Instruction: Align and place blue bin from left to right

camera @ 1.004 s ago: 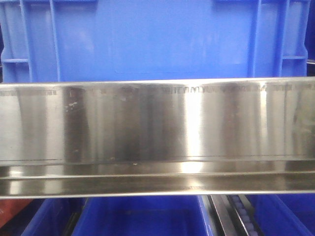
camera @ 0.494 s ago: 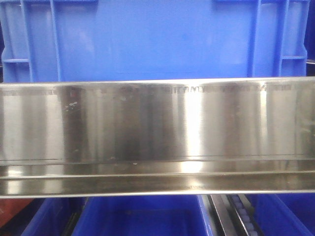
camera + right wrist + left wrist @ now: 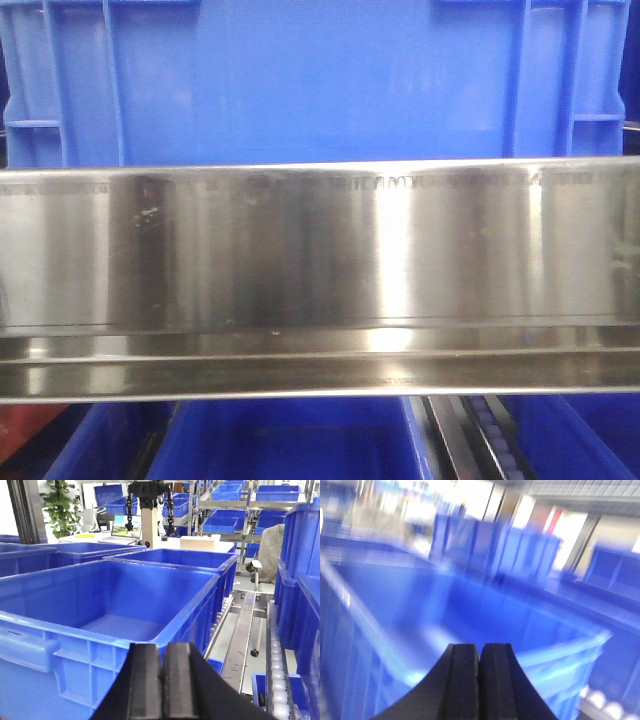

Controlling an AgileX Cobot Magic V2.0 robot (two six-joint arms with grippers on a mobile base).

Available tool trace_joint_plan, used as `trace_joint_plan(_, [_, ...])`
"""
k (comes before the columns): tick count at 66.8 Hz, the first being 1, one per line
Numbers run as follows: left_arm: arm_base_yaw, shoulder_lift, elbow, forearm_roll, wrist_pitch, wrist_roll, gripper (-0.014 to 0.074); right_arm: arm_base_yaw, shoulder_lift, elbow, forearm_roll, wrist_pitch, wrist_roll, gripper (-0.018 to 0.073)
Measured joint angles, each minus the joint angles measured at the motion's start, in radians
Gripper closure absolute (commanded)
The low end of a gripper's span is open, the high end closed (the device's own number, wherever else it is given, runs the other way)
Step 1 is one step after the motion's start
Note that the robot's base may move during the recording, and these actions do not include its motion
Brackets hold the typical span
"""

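The blue bin [image 3: 300, 80] fills the top of the front view with its wide flat wall, ribbed near both corners. In the right wrist view its ribbed wall and thick rim [image 3: 75, 665] stand close ahead and to the left, with the inside empty. My right gripper [image 3: 163, 647] is shut on nothing, just short of the bin's near corner. My left gripper [image 3: 479, 647] is also shut on nothing and hangs at the near rim of a blue crate [image 3: 470, 610]. That view is too blurred to tell which crate it is.
A polished steel rail [image 3: 320, 260] crosses the front view below the bin. Darker blue crates [image 3: 290, 440] sit under it. More open crates [image 3: 185, 562] stand behind the bin. A roller track [image 3: 277, 680] and stacked crates [image 3: 305, 580] lie to the right.
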Motion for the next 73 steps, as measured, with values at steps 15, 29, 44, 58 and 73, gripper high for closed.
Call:
trace_joint_plan(15, [0.000, -0.004, 0.000, 0.000, -0.002, 0.000, 0.0707, 0.000, -0.002, 0.000, 0.000, -0.002, 0.000, 0.0629])
trace_joint_plan(29, [0.000, -0.004, 0.000, 0.000, -0.002, 0.000, 0.0707, 0.000, -0.002, 0.000, 0.000, -0.002, 0.000, 0.0629])
trace_joint_plan(44, [0.000, -0.004, 0.000, 0.000, -0.002, 0.000, 0.0707, -0.016, -0.010, 0.002, 0.000, -0.004, -0.007, 0.0629])
trace_joint_plan(58, [0.000, -0.004, 0.000, 0.000, -0.002, 0.000, 0.0707, -0.205, -0.074, 0.115, 0.128, -0.099, -0.243, 0.0629])
trace_joint_plan(73, [0.000, -0.004, 0.000, 0.000, -0.002, 0.000, 0.0707, -0.487, -0.181, 0.351, 0.408, -0.248, -0.483, 0.0629])
